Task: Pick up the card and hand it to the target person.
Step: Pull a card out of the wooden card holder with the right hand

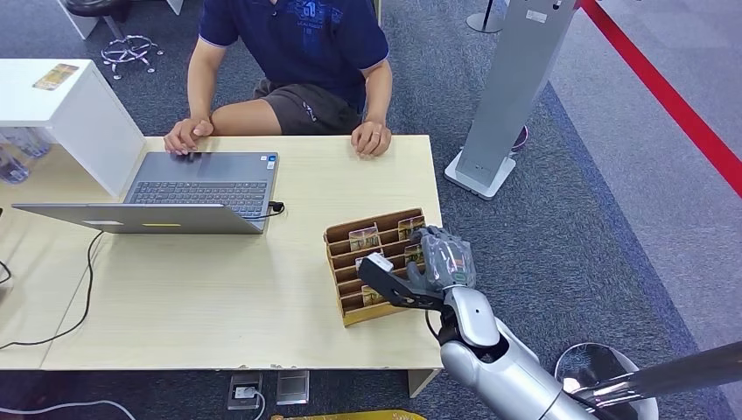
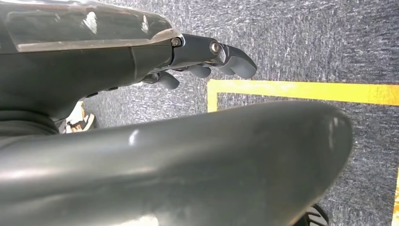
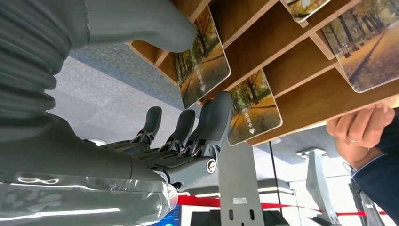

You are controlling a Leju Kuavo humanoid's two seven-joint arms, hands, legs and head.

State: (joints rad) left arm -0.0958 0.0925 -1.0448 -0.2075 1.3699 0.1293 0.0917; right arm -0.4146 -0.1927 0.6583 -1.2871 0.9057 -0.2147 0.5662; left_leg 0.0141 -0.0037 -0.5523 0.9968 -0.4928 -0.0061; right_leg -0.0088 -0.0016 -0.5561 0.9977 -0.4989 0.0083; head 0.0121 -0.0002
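right hand (image 1: 435, 262) at card (image 3: 200, 59), wooden rack (image 1: 343, 236)

A pale wood-grain bench (image 1: 219, 297) carries a brown slotted wooden card rack (image 1: 337, 236) holding cards printed with golden autumn trees (image 3: 203, 59), beside a silver-grey open laptop (image 1: 175, 214); a red barrier belt is stretched above blue-grey speckled carpet (image 1: 569, 236).

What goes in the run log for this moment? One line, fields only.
phase: reaching for card | right hand: fingers apart at card rack, nothing held | cards: in slots | left hand: hanging over floor | person: seated across desk
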